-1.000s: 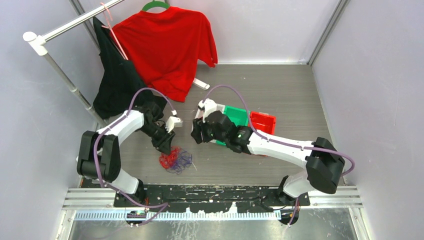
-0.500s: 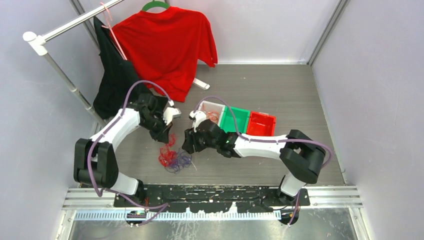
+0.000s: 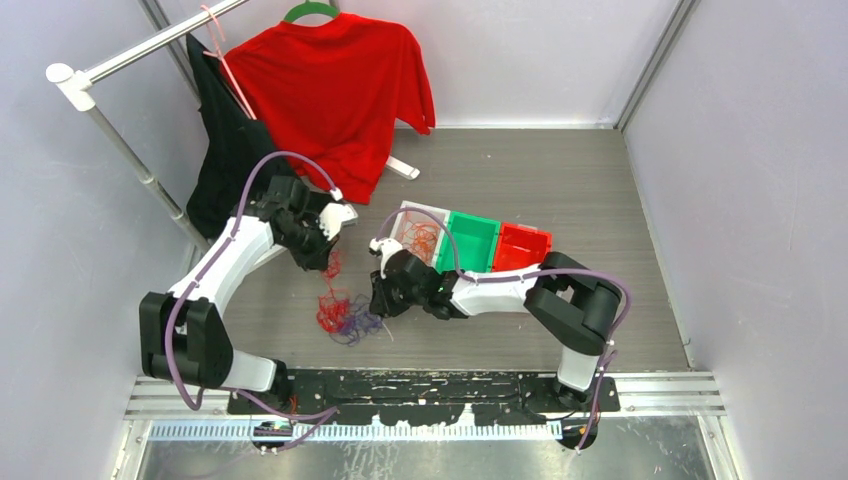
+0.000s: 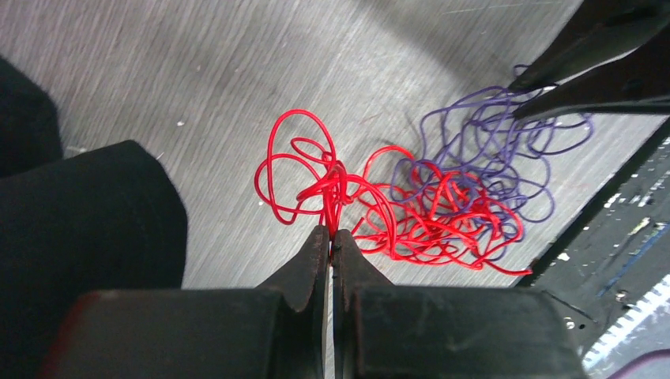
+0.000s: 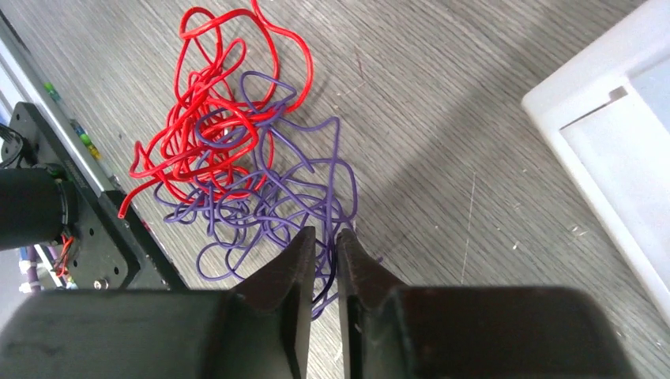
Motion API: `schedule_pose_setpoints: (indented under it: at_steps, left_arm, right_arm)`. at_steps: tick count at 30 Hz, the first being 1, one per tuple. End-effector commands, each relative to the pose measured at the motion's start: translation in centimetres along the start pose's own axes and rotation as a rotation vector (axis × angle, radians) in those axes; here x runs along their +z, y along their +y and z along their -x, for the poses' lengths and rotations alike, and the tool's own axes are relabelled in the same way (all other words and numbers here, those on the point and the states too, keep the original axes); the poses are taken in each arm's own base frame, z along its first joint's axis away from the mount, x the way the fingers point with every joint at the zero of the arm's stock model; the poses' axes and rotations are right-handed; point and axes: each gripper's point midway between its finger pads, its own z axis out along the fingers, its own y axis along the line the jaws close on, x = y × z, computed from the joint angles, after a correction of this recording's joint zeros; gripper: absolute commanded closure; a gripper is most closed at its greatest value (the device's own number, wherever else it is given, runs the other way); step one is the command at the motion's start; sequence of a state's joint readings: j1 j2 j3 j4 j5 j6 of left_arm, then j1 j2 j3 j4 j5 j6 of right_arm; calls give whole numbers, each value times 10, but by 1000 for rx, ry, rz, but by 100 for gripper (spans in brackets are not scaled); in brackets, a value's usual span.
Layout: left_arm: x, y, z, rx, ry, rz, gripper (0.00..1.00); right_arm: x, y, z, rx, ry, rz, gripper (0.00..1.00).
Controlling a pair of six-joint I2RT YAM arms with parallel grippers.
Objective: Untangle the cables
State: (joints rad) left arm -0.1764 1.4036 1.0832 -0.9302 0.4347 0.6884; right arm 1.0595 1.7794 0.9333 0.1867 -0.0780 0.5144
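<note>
Left gripper (image 4: 330, 233) pinched tight on red cable (image 4: 316, 178); right gripper (image 5: 324, 235) nearly together over purple cable (image 5: 276, 197) (grip uncertain). Best drawn apart slowly, so loops slip, not knot.

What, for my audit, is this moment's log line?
left tool: shut on thin red wire loops | right tool: narrow gap around thin purple wire loops, grip unclear

Seen from above, the fingertips of the left gripper (image 4: 330, 237) and right gripper (image 5: 322, 238) are hidden under their own wrists. In the right wrist view, purple cables (image 5: 265, 189) pass behind the near-closed fingers (image 5: 286, 268); whether a strand is pinched cannot be told. The white bin (image 5: 608, 134) is cut off by the right edge.
</note>
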Motion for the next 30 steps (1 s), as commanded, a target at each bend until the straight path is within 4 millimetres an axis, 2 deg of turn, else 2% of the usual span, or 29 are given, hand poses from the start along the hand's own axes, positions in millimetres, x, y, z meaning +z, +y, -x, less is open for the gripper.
schedule_pose_setpoints:
  at_steps: [1, 3, 9, 10, 14, 17, 18, 20, 24, 30]
  left_arm:
    - [-9, 22, 0, 39, 3, 130, 100]
    - [-8, 23, -2, 27, 4, 144, 100]
    - [-21, 25, 17, 2, -74, 167, 100]
    - [-22, 26, 17, 3, -69, 168, 97]
    - [-30, 18, 26, -43, -93, 128, 62]
    - [-42, -9, 48, -48, -215, 18, 36]
    - [-47, -17, 54, -37, -249, -13, 32]
    - [-56, -34, 64, -11, -294, -93, 30]
    - [-78, -58, 72, 91, -340, -167, 31]
    - [-93, -75, 68, 256, -357, -169, 32]
  right_arm:
    - [-15, 16, 40, -17, -136, 17, 81]
    - [-24, 17, 49, -28, -171, 10, 83]
    - [-51, 25, 70, -59, -240, 22, 89]
    - [-54, 27, 73, -62, -251, 27, 89]
    - [-68, 38, 87, -73, -291, 69, 90]
    - [-76, 52, 97, -83, -309, 118, 90]
    - [-79, 56, 100, -85, -315, 135, 90]
    - [-84, 65, 106, -91, -324, 169, 91]
    - [-99, 85, 120, -97, -357, 248, 92]
    - [-124, 115, 144, -71, -415, 386, 94]
